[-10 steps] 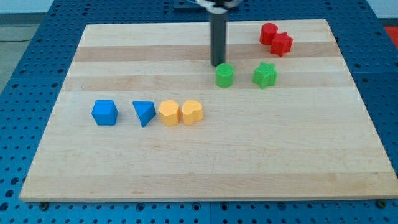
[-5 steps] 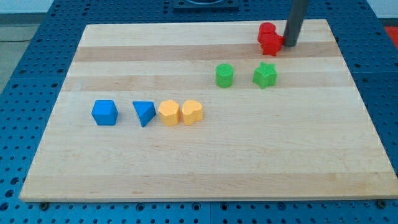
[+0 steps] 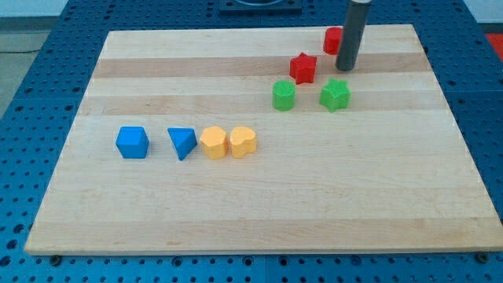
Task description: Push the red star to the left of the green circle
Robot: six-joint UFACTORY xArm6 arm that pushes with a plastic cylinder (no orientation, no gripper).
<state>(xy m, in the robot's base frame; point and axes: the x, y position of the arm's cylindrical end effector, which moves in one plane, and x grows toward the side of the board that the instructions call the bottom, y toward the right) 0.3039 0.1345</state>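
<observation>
The red star [image 3: 302, 67] is sitting just above and slightly to the view's right of the green circle [image 3: 284, 95], close to it but not touching. We are holding my tip [image 3: 345, 68] to the right of the star, with a gap between them, above the green star [image 3: 335, 95]. We are carrying no jaws, only the rod. Another red block [image 3: 333, 40] is partly hiding behind the rod, above and right of the green circle. Well below-left of the circle, a blue cube [image 3: 132, 142], blue triangle [image 3: 182, 143] and two yellow blocks [image 3: 228, 143] are lining up on the wooden board [image 3: 314, 204].
</observation>
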